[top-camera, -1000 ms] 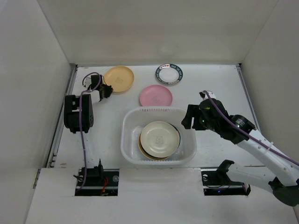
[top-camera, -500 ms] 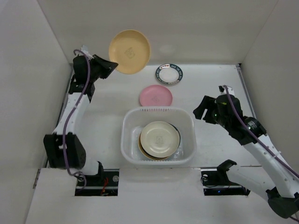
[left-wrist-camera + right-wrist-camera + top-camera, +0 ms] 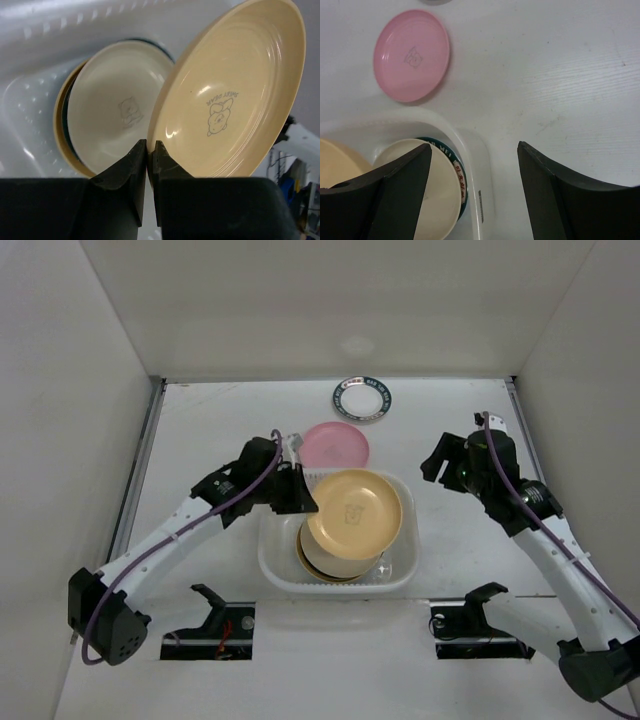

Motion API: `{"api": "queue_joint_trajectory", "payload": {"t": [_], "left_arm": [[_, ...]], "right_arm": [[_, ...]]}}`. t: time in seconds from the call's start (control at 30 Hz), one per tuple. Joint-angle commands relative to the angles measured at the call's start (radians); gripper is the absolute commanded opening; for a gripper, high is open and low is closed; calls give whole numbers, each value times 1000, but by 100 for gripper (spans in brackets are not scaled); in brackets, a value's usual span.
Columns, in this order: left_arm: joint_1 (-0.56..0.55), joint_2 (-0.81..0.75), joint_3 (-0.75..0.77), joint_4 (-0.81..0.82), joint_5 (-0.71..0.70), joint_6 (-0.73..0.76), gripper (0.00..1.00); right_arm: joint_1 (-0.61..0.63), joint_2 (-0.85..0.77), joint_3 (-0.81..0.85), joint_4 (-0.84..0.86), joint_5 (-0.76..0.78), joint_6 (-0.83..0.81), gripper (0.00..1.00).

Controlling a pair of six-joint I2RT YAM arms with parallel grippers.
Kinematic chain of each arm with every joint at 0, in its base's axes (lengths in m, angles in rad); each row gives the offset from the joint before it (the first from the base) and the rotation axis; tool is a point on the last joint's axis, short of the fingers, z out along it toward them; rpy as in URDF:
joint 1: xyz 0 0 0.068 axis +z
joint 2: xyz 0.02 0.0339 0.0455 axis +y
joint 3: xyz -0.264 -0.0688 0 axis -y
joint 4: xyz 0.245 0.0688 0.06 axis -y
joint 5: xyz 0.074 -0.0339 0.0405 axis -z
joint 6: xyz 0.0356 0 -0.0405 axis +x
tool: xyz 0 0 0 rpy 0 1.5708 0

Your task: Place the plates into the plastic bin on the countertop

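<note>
- Our left pincer [image 3: 150, 156] is clamped narrow on the rim of the yellow plate [image 3: 230, 95], holding it tilted over the plastic bin [image 3: 272, 540].
- Beneath it, a stack lies in the bin with a cream plate [image 3: 112, 112] on top.
- Our right pincer [image 3: 472, 147] stands wide and holds nothing, above the table [image 3: 200, 430] just right of the bin.
- The pink plate [image 3: 338, 442] lies on the table just behind the bin, and the green-rimmed plate [image 3: 363, 398] lies farther back.

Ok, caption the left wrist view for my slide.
Left fingers pinch the yellow plate by its rim above the cream plate stacked in the plastic bin.
</note>
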Motion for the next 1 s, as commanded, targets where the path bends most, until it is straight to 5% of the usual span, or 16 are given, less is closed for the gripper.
{"api": "queue_joint_trajectory", "payload": {"t": [0.0,0.3,0.47,0.67,0.8,0.97], "left_arm": [[-83,-4,14,-65,-135,53,4],[-205,152,62,-145,-301,126,11],[-226,206,102,-187,-393,181,29],[-216,171,284,-246,-389,208,64],[-99,110,439,-248,-343,212,83],[207,110,406,-115,-203,163,85]], "right_arm": [[11,12,15,92,-28,-7,75],[48,-20,-10,89,-22,16,75],[41,-46,-27,83,-28,16,75],[41,-36,-21,78,-27,16,75],[41,-17,-13,87,-27,16,75],[39,-2,-15,104,-28,16,76]]}}
